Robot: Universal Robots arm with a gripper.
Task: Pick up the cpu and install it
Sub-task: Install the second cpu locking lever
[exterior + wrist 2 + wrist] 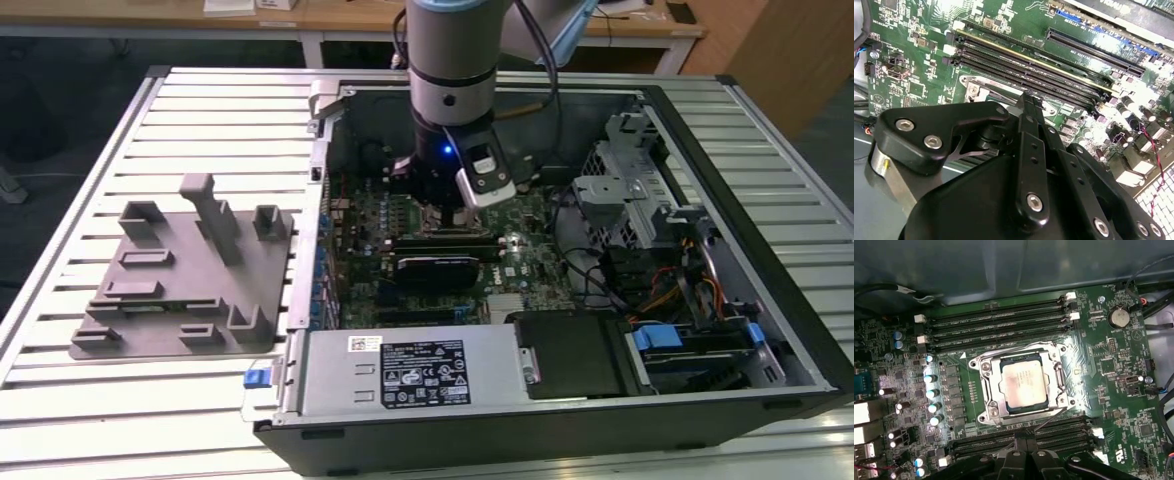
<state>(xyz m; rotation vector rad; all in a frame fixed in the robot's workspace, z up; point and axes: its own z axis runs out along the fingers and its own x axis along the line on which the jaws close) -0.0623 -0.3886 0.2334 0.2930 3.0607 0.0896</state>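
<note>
1. The cpu lay flat inside the socket on the motherboard, between the memory slots.
2. The tool hung just above the board beside the socket, fingers together, holding nothing.
3. The arm reached down into the open case.

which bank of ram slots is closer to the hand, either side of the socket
In the first wrist view, the bank beside the hand's black links; the other bank lies beyond the cpu.
</note>
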